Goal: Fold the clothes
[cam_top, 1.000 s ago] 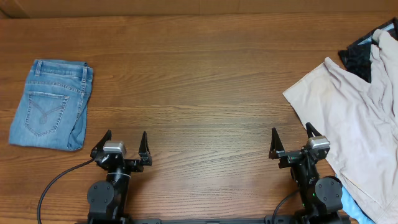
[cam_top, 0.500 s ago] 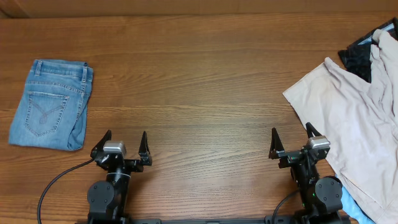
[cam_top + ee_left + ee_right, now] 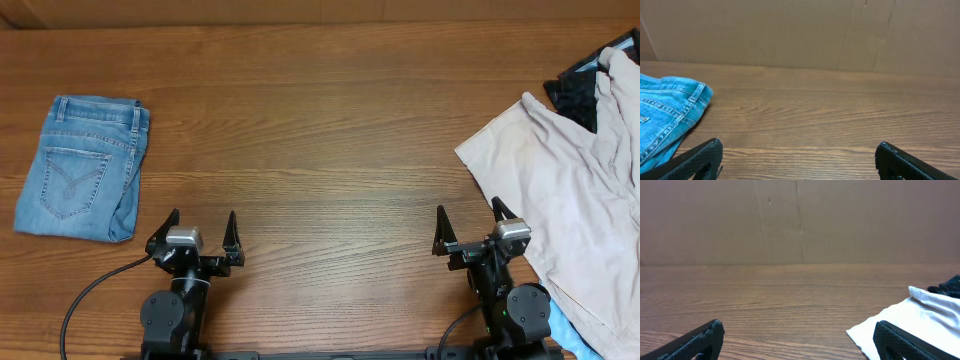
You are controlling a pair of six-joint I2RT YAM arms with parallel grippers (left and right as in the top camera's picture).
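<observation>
The light-blue denim jeans point(image 3: 84, 165) lie folded into a compact rectangle at the table's left, a curve-stitched back pocket facing up; their edge also shows in the left wrist view point(image 3: 665, 115). My left gripper point(image 3: 200, 222) stands open near the front edge, just right of and below the jeans, nothing between its fingers point(image 3: 695, 160). My right gripper point(image 3: 468, 216) is open too, at the front right, empty, with one finger point(image 3: 905, 342) beside a pale cloth.
A crumpled beige garment point(image 3: 565, 190) spreads over the table's right side, its corner seen in the right wrist view point(image 3: 900, 320). A dark patterned cloth point(image 3: 578, 88) lies at the far right, and a bit of blue cloth point(image 3: 565, 335) at the front right corner. A cardboard wall point(image 3: 800, 30) backs the table.
</observation>
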